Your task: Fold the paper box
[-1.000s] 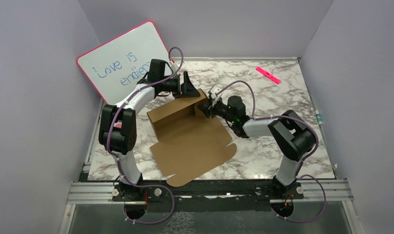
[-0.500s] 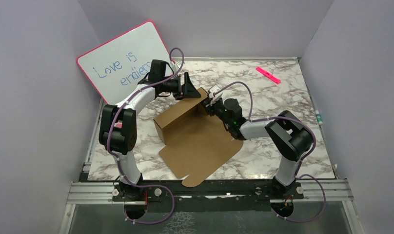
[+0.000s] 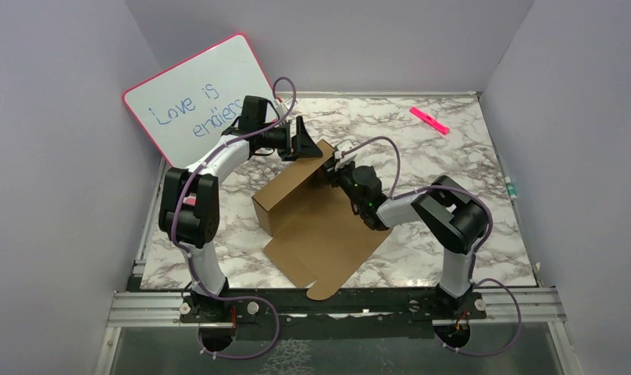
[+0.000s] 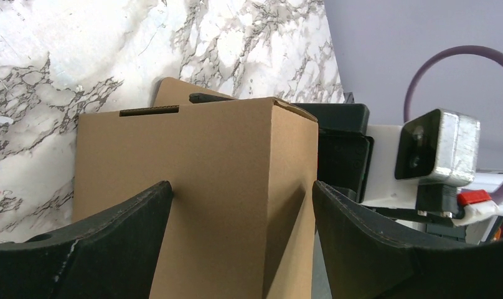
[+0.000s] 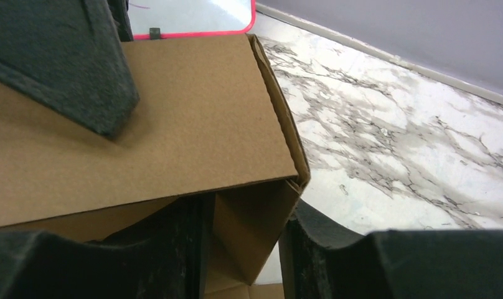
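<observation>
The paper box (image 3: 328,234) is brown cardboard, partly folded: a long wall stands up at its far side and a flat sheet with flaps lies toward me. My left gripper (image 3: 306,143) is open at the far top corner of the standing wall; in the left wrist view (image 4: 241,193) its fingers straddle the wall's (image 4: 199,187) outer corner. My right gripper (image 3: 334,173) is at the wall's right end. In the right wrist view (image 5: 246,249) it is closing on a folded side flap (image 5: 255,230) under the wall's top edge.
A pink-framed whiteboard (image 3: 195,94) leans at the back left, right behind my left arm. A pink marker (image 3: 429,119) lies at the back right. Purple walls close in the table on three sides. The box's front flap reaches the table's near edge.
The box has slid toward me and to the right, and turned, with my right gripper closing on its wall end. The right elbow has drawn in. My left gripper has hardly moved.
</observation>
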